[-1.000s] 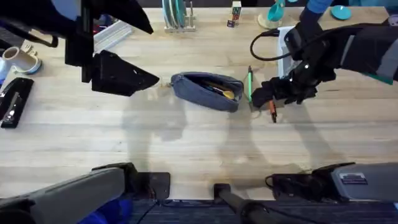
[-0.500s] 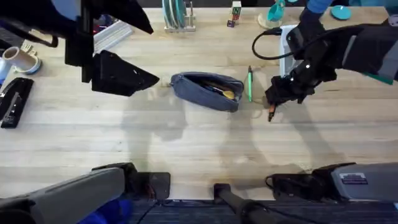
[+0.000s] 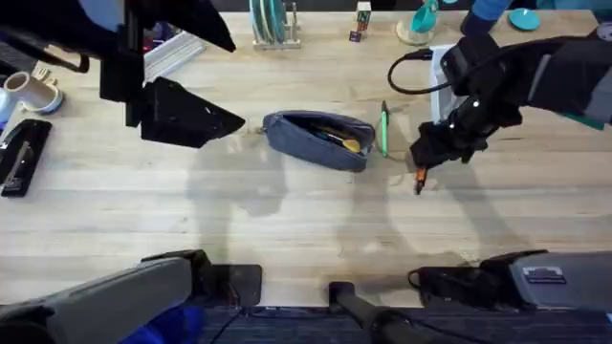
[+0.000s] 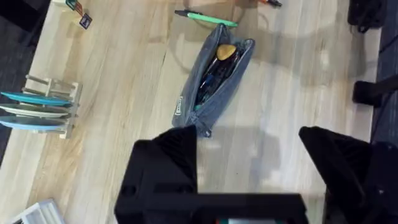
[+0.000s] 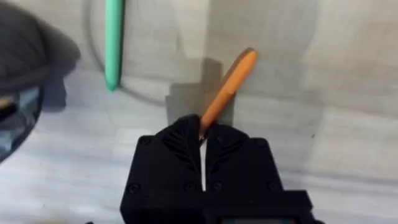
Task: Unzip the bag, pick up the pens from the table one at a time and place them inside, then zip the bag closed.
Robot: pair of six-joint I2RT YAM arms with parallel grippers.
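Observation:
The grey-blue bag (image 3: 318, 139) lies unzipped on the table (image 3: 287, 220), with dark and yellow items showing inside; the left wrist view shows its open mouth (image 4: 214, 71). The green pen (image 3: 383, 129) lies on the wood just right of the bag (image 5: 113, 40). The right gripper (image 3: 423, 161) is shut on the orange pen (image 5: 227, 84), which pokes out past the fingertips and slants down toward the table (image 3: 418, 180). The left gripper (image 3: 225, 122) hovers open to the left of the bag, holding nothing; its fingers (image 4: 168, 155) are well clear of the bag.
A rack of plates (image 3: 271, 24) stands at the back centre. A white mug (image 3: 33, 91) and a black stapler (image 3: 24, 153) sit at the left edge. Teal items (image 3: 426, 19) and a black cable (image 3: 406, 72) lie at the back right.
The right gripper has closed on the orange pen, which still rests on the table. The left arm and bag stayed put.

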